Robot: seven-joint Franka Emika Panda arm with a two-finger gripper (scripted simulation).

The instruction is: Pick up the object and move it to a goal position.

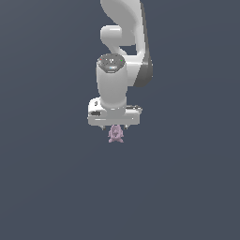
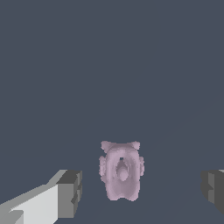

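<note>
The object is a tiny pale pink-lilac lumpy figurine (image 1: 115, 134) with small nubs. In the exterior view it sits directly under my white gripper (image 1: 114, 127), much narrower than the hand. In the wrist view the figurine (image 2: 121, 171) lies between my two dark fingertips (image 2: 70, 193), with a clear gap on each side. The jaws stand wide apart and touch nothing. The other fingertip shows only at the frame's edge (image 2: 213, 189). Whether the figurine rests on the ground I cannot tell.
The white arm (image 1: 123, 42) rises above the gripper toward the top of the exterior view. All around is a plain dark grey-blue surface (image 1: 56, 178) with no other objects in view.
</note>
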